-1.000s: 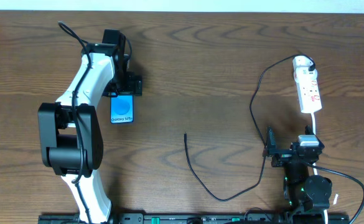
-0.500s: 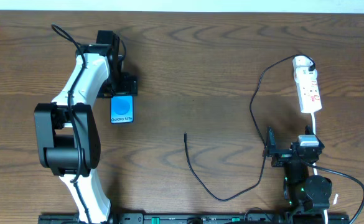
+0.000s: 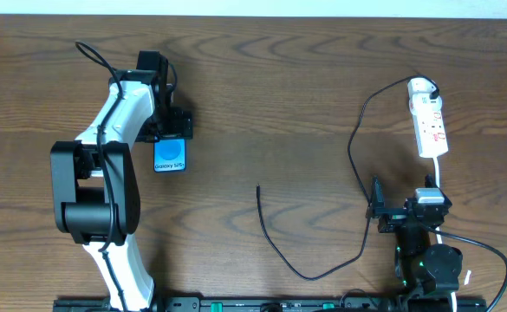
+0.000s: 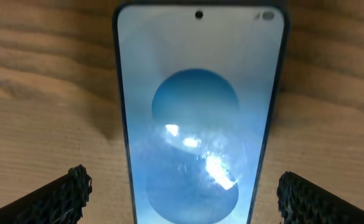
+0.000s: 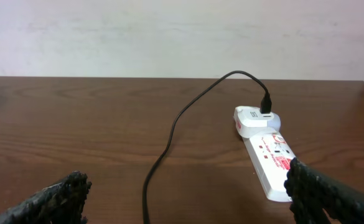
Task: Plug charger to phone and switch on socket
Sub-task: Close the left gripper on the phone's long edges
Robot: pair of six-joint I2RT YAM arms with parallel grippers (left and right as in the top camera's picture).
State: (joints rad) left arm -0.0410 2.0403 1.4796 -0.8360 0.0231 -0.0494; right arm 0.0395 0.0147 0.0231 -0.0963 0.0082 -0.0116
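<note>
Below spread, empty left gripper [image 4: 185,196]: phone [image 3: 170,156] "Galaxy S25" | right gripper [image 5: 188,199] spread, empty | socket [image 3: 428,126] marks possibly text

Robot lab (wooden table [image 3: 305,78], bare wall [image 5: 138,31])

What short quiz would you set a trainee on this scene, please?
1. Which thing does the far end of the charger run to?
2. The left gripper at the phone is: A) shut on it; B) open, with a finger on each side of it; C) holding the charger.
3. True or false: the charger's free tip is plugged into the phone.

Key:
1. The socket, at its rounded top end.
2. B.
3. False. The tip lies loose on the table, apart from the phone.
</note>
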